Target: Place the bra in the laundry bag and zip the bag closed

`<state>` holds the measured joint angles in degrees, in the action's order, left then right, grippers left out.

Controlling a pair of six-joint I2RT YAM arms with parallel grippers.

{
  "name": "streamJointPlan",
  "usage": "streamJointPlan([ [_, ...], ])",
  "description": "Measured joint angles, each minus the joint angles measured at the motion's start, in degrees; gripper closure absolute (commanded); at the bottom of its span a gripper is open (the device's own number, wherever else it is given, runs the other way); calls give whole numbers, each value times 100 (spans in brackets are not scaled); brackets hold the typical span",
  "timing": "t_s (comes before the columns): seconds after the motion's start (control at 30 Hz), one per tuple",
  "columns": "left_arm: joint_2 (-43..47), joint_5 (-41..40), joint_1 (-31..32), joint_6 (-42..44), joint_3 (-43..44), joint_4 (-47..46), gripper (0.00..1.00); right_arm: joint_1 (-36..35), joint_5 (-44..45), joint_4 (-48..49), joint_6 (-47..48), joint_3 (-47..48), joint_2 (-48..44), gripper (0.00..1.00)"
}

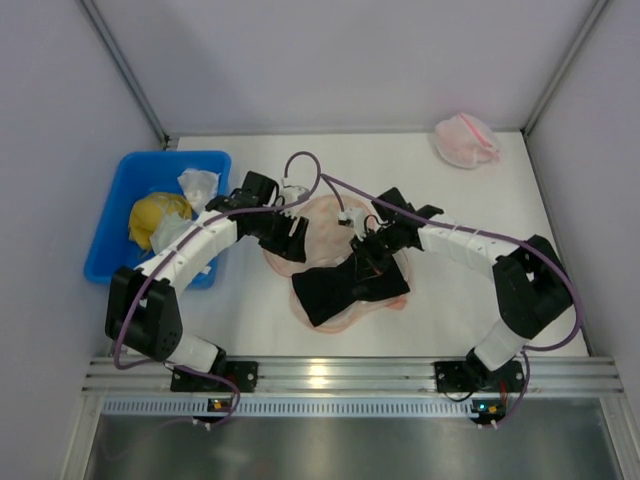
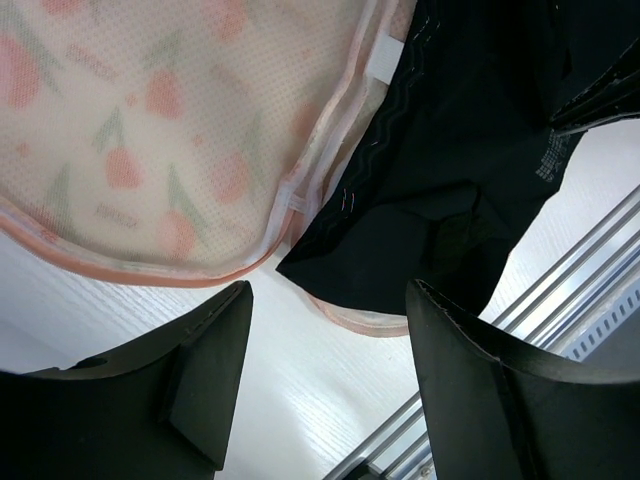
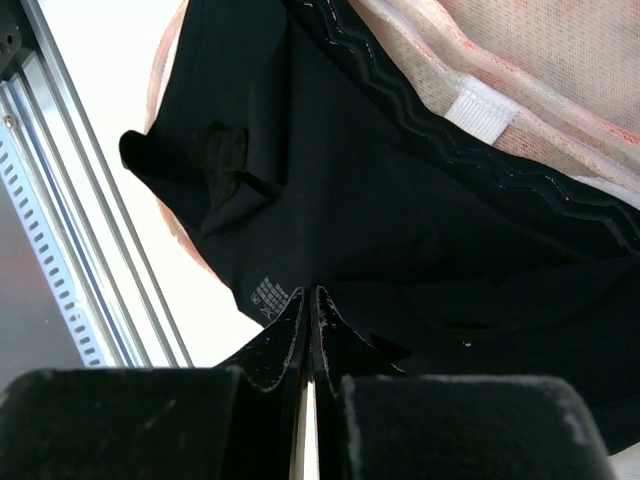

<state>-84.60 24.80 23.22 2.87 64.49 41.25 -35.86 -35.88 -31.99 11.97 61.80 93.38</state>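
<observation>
Bra on top of opened laundry bag (image 1: 325,215); fully exposed. Right gripper (image 3: 308,295) closed over bra, hold unclear; left gripper (image 2: 330,287) open at bag rim. Next: open right gripper, leaving bra in place.

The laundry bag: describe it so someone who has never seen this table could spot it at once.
Look at the middle of the white table. The laundry bag is the flat peach mesh pouch with red-orange marks, partly under the black bra; the pink-and-white mesh bundle in the far right corner is smaller and bunched up.
</observation>
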Motion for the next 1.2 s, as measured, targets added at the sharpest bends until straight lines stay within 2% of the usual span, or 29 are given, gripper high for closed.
streamJointPlan([
  [0.07,0,-31,-26,0,-7,9,31,-4,2,31,13,-31,0,98],
  [0.1,0,-57,-35,0,-7,13,31,-7,7,33,35,-37,0,84],
  [0.17,-2,-109,-50,0,-4,13,30,-22,22,15,83,-39,0,74],
  [0.2,-13,-177,-55,2,2,22,30,-31,26,7,133,-37,0,65],
  [0.27,-105,-317,-76,7,114,63,30,-42,59,-74,199,-35,-33,53],
  [0.3,-181,-378,-90,13,212,66,29,-37,83,-103,243,-28,-74,43],
  [0.37,-442,-501,-131,37,540,96,22,13,136,-188,330,2,-258,35],
  [0.4,-579,-549,-155,66,704,76,21,50,138,-245,369,55,-393,26],
  [0.53,-1309,-654,-350,125,1421,31,20,332,151,-376,496,398,-839,20],
  [0.6,-1670,-686,-494,179,1742,48,20,555,127,-380,503,466,-1016,7],
  [0.7,-2214,-811,-680,310,2208,20,20,1032,28,-479,498,452,-1244,1],
  [0.87,-2964,-994,-894,527,2743,37,24,1818,-109,-579,448,170,-1598,1],
  [1.0,-3359,-970,-1014,673,2944,39,35,2341,-208,-719,400,-133,-1915,1],
  [1.2,-3613,-831,-1139,824,2983,81,42,2789,-319,-874,326,-463,-2216,1],
])
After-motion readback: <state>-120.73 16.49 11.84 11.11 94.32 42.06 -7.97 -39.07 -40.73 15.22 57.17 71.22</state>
